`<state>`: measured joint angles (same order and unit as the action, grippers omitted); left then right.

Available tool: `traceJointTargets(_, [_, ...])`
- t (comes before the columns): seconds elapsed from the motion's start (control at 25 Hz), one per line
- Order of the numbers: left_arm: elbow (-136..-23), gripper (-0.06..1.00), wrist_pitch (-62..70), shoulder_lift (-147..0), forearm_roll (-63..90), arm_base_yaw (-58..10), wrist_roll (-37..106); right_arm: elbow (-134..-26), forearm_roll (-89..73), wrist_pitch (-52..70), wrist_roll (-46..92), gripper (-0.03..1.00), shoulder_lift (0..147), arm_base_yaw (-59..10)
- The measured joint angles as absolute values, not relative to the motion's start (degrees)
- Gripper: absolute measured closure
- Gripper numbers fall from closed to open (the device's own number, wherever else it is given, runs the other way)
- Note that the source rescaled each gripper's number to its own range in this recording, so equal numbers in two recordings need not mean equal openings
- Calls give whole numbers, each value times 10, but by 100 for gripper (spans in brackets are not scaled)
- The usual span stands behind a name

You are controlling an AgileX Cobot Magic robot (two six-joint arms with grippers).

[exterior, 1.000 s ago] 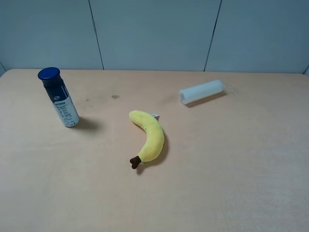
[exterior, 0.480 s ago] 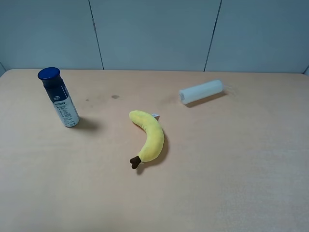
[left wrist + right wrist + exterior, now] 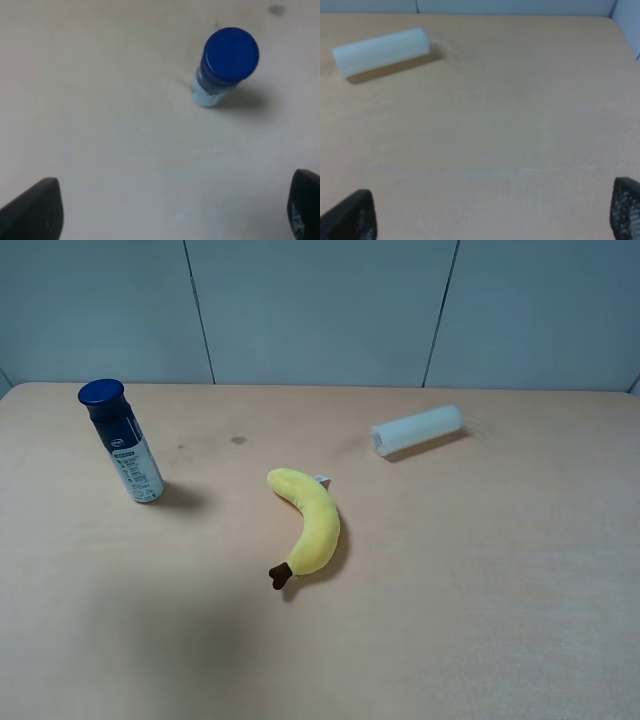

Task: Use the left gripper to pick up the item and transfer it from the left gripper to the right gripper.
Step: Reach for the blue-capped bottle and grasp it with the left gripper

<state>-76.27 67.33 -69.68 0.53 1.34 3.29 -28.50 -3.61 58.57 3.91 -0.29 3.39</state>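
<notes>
Over the tan table (image 3: 480,540), my left gripper (image 3: 170,212) hangs spread wide, the item (image 3: 225,65) upright just ahead, cap up.

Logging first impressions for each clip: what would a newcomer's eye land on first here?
The yellow plush banana lies in the middle of the table and draws the eye first. The blue-capped can stands upright at the far left, with the left tool open and clear of it. A white tube lies on its side toward the far right.
</notes>
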Motion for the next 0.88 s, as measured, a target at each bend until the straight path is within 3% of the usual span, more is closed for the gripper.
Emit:
traceJointTargets(0.52, [-844, 17, 671, -926, 35, -66, 36, -285, -36, 586, 39, -3, -3, 34])
traceJointTargets(0.88, [-845, 17, 671, -998, 6, -71, 37, -285, -36, 586, 39, -3, -3, 34])
